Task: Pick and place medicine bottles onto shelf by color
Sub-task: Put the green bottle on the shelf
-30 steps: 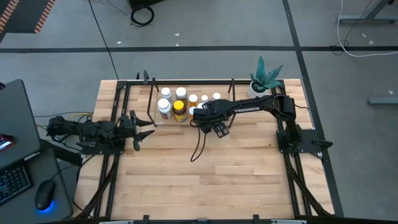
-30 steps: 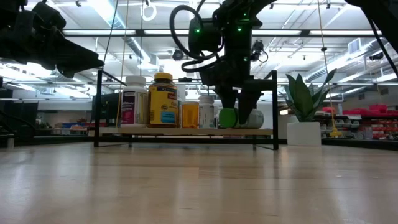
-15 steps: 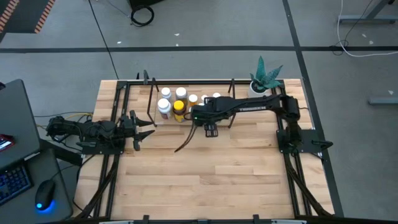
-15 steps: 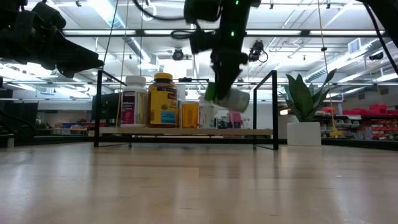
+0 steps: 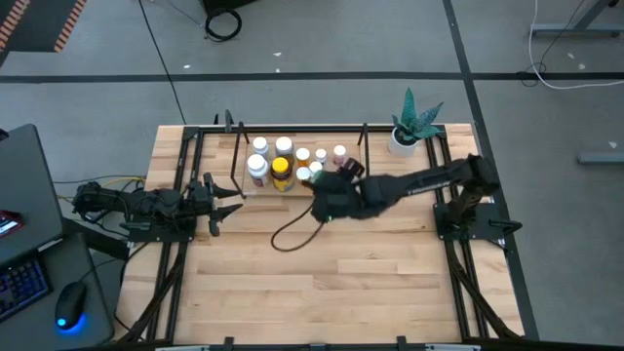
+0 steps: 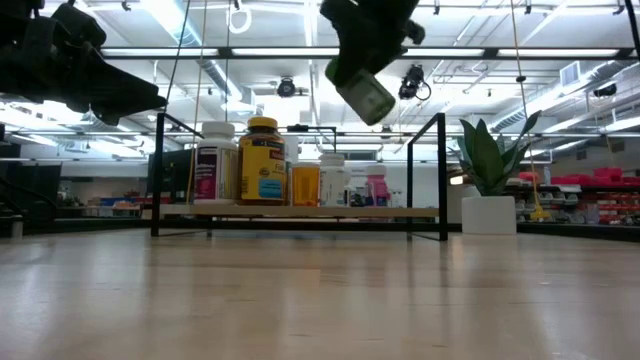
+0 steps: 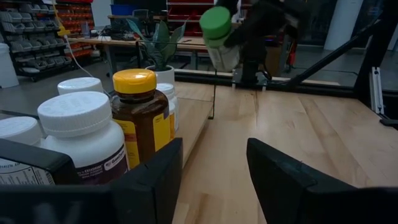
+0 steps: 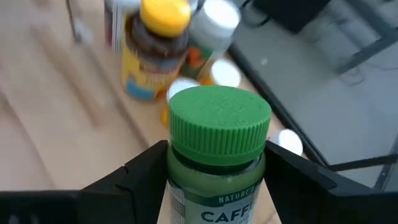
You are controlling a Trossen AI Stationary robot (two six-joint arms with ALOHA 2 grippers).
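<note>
Aloft, right gripper (image 8: 214,180) clamped on green-capped bottle (image 8: 217,146), seemingly just before the shelf (image 6: 300,211); left gripper (image 7: 214,180) parted, empty.

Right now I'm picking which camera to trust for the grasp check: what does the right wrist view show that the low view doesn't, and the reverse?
Only the right wrist view: the ribbed top of the green cap and the label lettering on the green-capped bottle, with the right end effector closed on both its sides.

Only the low view: the bottle lifted, tilted, above the shelf, the potted plant, and the left arm waiting at the side.

Both: the held bottle and the yellow-capped bottle among the others on the shelf.
</note>
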